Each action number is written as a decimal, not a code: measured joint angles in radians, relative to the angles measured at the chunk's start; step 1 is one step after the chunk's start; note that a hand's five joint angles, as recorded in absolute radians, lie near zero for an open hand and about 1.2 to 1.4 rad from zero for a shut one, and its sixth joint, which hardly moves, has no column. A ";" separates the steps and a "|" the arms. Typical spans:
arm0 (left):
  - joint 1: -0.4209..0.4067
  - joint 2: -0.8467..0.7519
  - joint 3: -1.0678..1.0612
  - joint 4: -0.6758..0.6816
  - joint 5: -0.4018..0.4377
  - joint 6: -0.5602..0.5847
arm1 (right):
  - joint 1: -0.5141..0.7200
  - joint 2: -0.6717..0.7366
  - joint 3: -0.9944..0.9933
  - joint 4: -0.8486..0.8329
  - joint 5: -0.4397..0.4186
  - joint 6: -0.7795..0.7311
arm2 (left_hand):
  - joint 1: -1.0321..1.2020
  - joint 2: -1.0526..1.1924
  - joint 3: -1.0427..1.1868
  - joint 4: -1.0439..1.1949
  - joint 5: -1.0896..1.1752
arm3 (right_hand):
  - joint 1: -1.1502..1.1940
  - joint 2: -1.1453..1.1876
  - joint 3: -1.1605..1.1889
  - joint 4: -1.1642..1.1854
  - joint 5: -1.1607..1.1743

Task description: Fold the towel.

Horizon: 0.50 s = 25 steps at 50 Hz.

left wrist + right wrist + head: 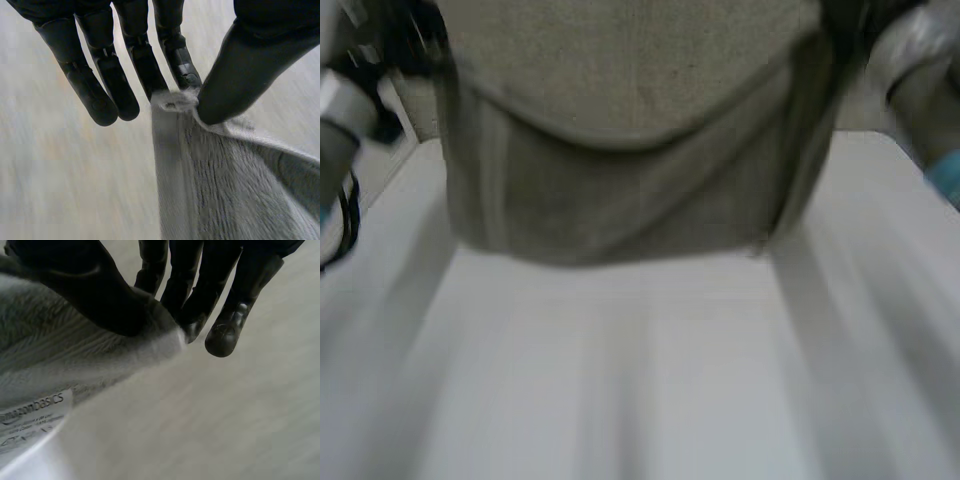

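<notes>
- Currently the grey-beige woven cloth towel [640, 150] hangs spread wide between the two arms, over the far part of the flat white table [620, 380].
- Its top edge sags in a shallow curve across the middle. A darker layer of the same cloth hangs below that curve.
- Its lower edge runs roughly level across the table's far part. Whether it touches the surface cannot be told.
- The grey left arm [340, 120] stands at the far left, and the grey right arm [930, 90] with its light-blue cap at the far right, each beside one side of the towel.
- The black left hand [140, 55] pinches a top corner of the towel between its thumb [245, 75] and the tip of one finger. Its other fingers are straight, slightly spread and off the cloth.
- From that corner the cloth falls away under the thumb in ribbed folds.
- The black right hand [200, 280] clamps the other corner, its thumb [90, 290] pressed on the cloth against fingertips behind it. One finger hangs free beside the corner.
- A white printed care label [35, 415] is sewn to the towel edge near the right hand's hold.
</notes>
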 measured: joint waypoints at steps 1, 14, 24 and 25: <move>-0.004 0.014 0.054 0.002 -0.030 -0.024 | 0.007 -0.032 -0.021 -0.047 0.001 0.044 | 0.007 0.000 0.000 0.000 0.002 | 0.000 0.000 0.000 0.000 0.000; 0.105 0.140 0.122 0.074 -0.126 -0.304 | 0.007 -0.115 -0.087 0.048 -0.181 0.168 | 0.014 0.000 0.000 0.000 0.009 | 0.000 0.000 0.001 0.000 0.000; 0.128 0.143 -0.250 0.166 0.008 -0.259 | 0.000 -0.029 0.093 0.153 -0.208 -0.034 | 0.014 0.000 0.001 0.000 0.010 | 0.000 0.003 0.002 0.000 0.000; 0.127 0.143 -0.265 0.172 0.015 -0.254 | 0.000 -0.026 0.106 0.153 -0.207 -0.040 | 0.014 0.000 0.001 0.000 0.010 | 0.000 0.003 0.002 0.000 0.000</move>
